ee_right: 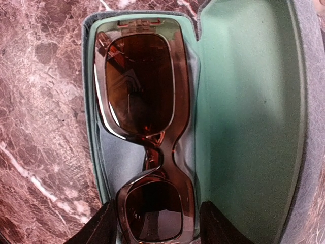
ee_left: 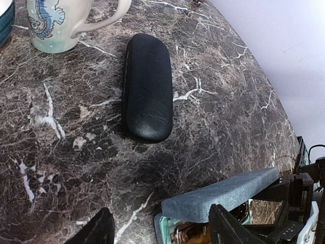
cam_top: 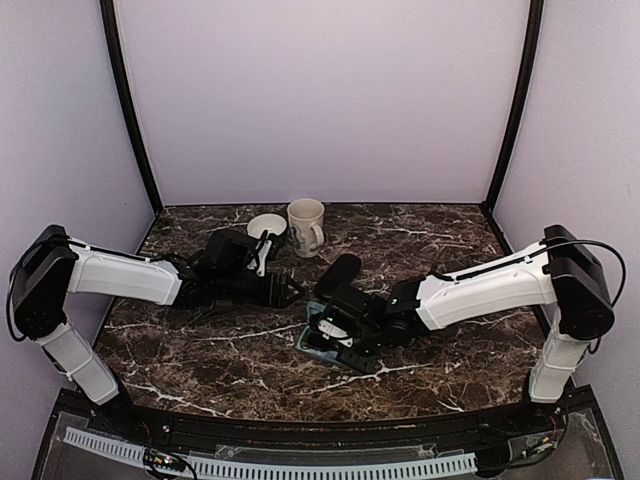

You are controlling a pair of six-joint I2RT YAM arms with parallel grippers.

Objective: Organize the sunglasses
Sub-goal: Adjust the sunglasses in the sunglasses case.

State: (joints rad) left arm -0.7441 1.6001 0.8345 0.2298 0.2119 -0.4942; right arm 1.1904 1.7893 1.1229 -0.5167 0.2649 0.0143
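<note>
brown sunglasses [ee_right: 139,81] in open case [ee_right: 244,101]; right gripper [ee_right: 158,223] apart astride them; left gripper [ee_left: 162,231] apart.

left arm [cam_top: 120,275]: white tubular shells, black joint housings | right arm [cam_top: 490,285]: same white/black build | black cable [cam_top: 605,248]: thin loop off right arm's outer joint, similar loop on left | left gripper [cam_top: 290,292], right gripper [cam_top: 330,335]: mostly black | fingers [ee_right: 104,226]: matte black wedges

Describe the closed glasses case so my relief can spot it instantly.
On the marble table, look near the cream mug at the back. The black oblong case lies there, shut; the grey-blue case nearby stands open with brown sunglasses inside.
</note>
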